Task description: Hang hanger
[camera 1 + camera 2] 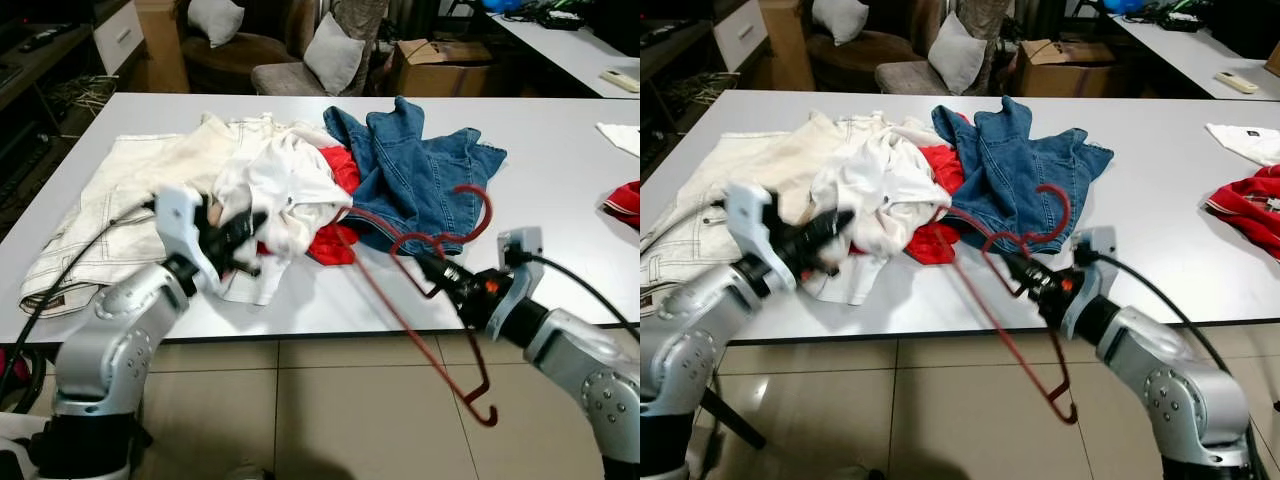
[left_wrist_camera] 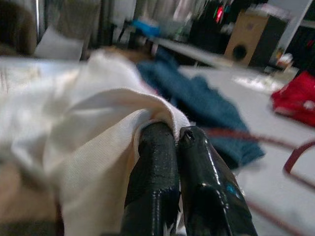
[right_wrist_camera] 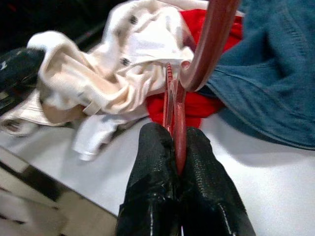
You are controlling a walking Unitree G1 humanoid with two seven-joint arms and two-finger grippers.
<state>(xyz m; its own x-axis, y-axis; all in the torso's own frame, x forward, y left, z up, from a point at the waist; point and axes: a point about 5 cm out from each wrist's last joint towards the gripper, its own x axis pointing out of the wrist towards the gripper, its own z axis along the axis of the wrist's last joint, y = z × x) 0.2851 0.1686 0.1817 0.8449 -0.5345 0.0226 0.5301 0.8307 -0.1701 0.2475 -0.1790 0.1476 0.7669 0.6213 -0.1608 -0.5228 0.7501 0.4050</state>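
Note:
A red hanger (image 1: 420,335) hangs tilted over the table's front edge, its hook (image 1: 472,214) up by the blue jeans (image 1: 420,170). My right gripper (image 1: 432,268) is shut on the hanger's neck, and the right wrist view has the red bar (image 3: 206,44) pinched between the black fingers (image 3: 152,162). My left gripper (image 1: 238,232) is shut on a fold of the white shirt (image 1: 285,185) in the clothes pile. The left wrist view shows white cloth (image 2: 98,128) caught between its fingertips (image 2: 157,142).
On the white table (image 1: 560,160) lie a cream garment (image 1: 120,190) and a red garment (image 1: 335,245) under the shirt. More red cloth (image 1: 625,200) is at the right edge. Chairs with cushions (image 1: 335,50) and a cardboard box (image 1: 440,65) stand behind. Tiled floor (image 1: 330,400) lies below.

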